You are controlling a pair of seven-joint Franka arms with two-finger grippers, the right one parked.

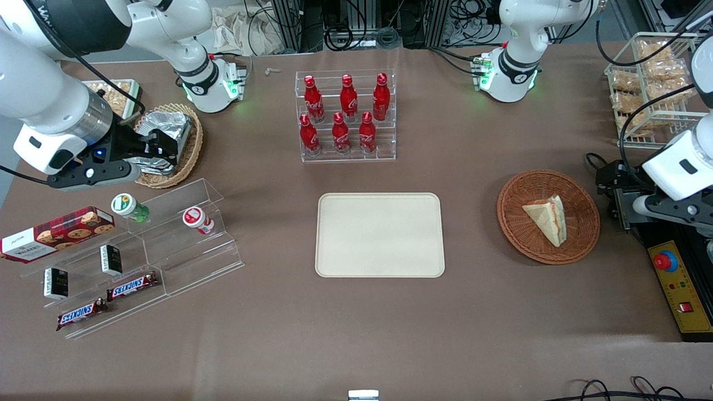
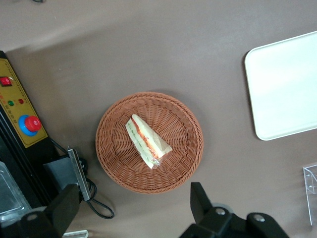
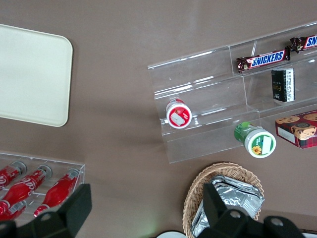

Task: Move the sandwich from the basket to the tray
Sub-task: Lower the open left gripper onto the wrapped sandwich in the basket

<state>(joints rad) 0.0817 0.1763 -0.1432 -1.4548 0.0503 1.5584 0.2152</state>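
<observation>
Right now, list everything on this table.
Triangular white-bread sandwich: one, pale with red-green filling, in the reddish basket.
Round reddish-brown wicker basket: one, toward the working arm's end.
Flat cream rectangular tray: one, mid-table.
Red bottles: six, farther from the camera than the tray.
Snickers bars: two, on clear stepped shelves.
Tan wicker basket: one, holding silver foil packets.
White wire rack: one, holding snack bags.
Left gripper: open, raised near the reddish basket.
</observation>
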